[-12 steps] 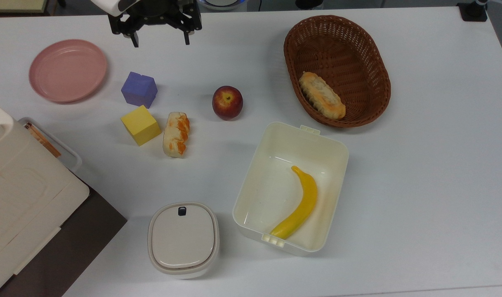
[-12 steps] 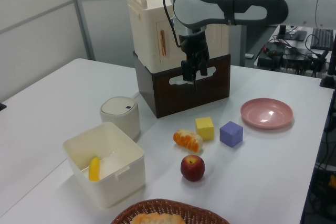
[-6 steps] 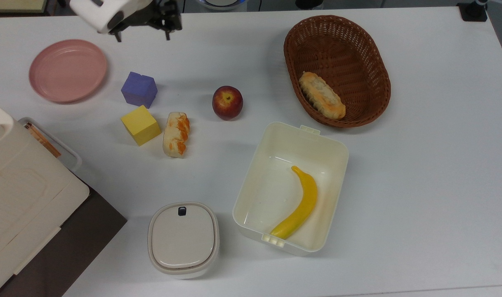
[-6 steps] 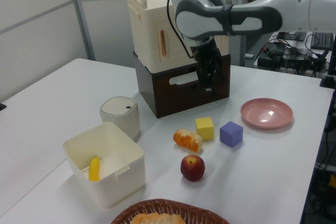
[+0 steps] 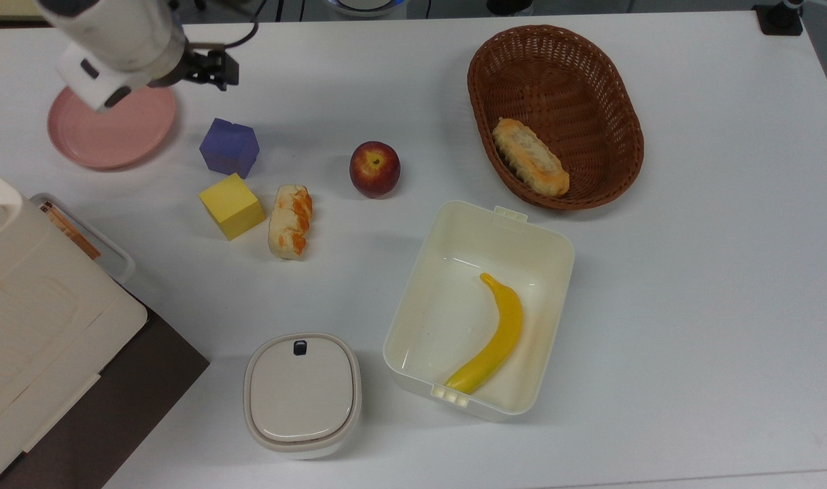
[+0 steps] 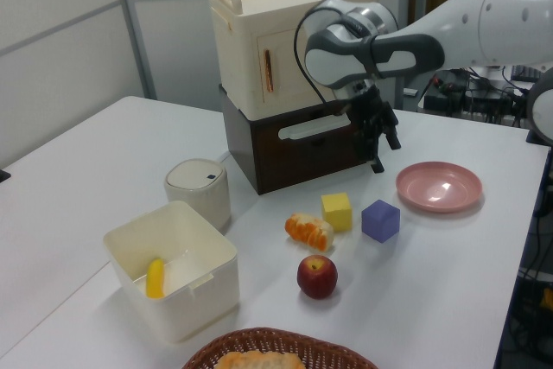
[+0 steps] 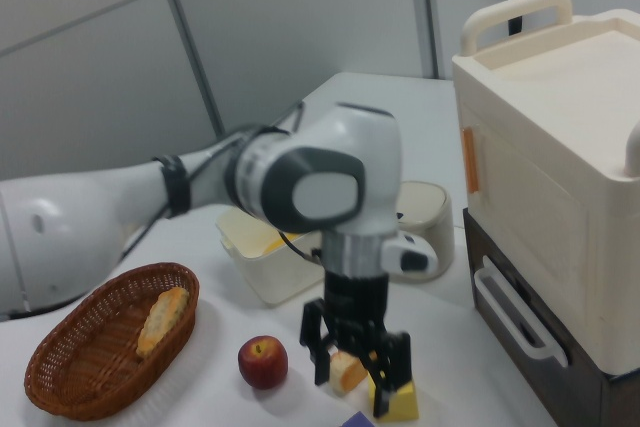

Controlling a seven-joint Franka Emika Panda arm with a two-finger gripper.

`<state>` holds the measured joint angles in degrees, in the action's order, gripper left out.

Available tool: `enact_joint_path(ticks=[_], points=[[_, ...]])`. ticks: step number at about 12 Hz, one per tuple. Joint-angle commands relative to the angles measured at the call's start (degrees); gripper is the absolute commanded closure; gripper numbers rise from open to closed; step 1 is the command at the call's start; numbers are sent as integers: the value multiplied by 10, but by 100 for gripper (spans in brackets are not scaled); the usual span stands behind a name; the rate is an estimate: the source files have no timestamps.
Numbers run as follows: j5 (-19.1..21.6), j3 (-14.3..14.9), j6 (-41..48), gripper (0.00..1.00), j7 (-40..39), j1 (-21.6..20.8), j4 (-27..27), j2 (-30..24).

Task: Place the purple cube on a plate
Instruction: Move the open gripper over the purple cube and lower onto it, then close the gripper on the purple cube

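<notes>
White table (image 5: 692, 285), grey wall panels (image 6: 60, 49)

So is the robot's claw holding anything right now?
No, nothing. The gripper is open and empty, up in the air. The purple cube sits on the table, not yet on the plate.

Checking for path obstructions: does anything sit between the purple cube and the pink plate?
Nothing visible does. In the top view, bare table separates the purple cube from the plate; the yellow cube lies off that line.
</notes>
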<state>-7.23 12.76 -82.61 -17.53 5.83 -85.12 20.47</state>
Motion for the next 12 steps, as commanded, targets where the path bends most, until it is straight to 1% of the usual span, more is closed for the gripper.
enact_joint_path(ticks=[1, 3, 5, 8, 12], points=[[25, 2, 3, 0, -5, 5, -2, 42], [38, 0, -3, 0, 0, 3, -3, 61], [63, -1, -14, 0, 6, 2, -4, 76], [64, -3, -78, 0, 48, 0, -30, 87], [63, -2, -91, 0, 55, -8, -36, 99]])
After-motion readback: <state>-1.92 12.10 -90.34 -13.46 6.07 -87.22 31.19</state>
